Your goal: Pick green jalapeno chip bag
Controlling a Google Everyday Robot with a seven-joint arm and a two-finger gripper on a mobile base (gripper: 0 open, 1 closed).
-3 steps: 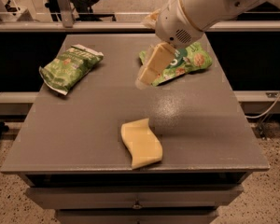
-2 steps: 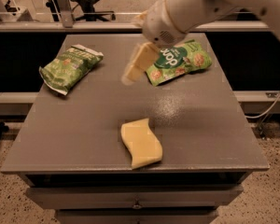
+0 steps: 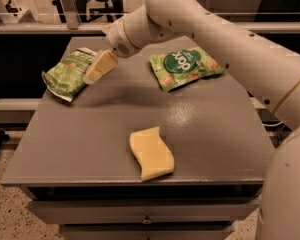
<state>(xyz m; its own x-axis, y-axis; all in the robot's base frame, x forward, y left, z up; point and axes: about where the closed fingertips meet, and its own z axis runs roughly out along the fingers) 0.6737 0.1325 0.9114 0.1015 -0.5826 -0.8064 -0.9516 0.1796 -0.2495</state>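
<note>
Where the gripper [image 3: 99, 68] hangs: beyond the yellow sponge [image 3: 151, 153] and to its left as the viewer faces the table, with its cream tip angled down and leftward at the near edge of the green jalapeno chip bag [image 3: 65, 76].
Gripper state: cannot tell whether it is open or closed; it reads as one pale block from this side.
Gripper contact: it overlaps the bag's right edge in the view, but it sits above the bag without touching it. It holds nothing that can be seen.
Green jalapeno chip bag: flat on the grey table [image 3: 215, 129], far behind the sponge and well to its left, near the table's left rim. It is crinkled and mottled light green, with a whitish sealed end toward the viewer.
Writing on that bag: none that can be read; only small orange-red marks show.
Brighter green bag [image 3: 185, 68]: behind the sponge and slightly to its right, well apart from the gripper. It lies flat, with cracker pictures on its face.
Writing on that bag: white letters in a dark green round logo, not legible from here.
Yellow sponge: wavy-edged and lying alone near the table's front edge.
Arm [image 3: 215, 29]: white, sweeping in from the sponge's right and passing above the brighter green bag.
</note>
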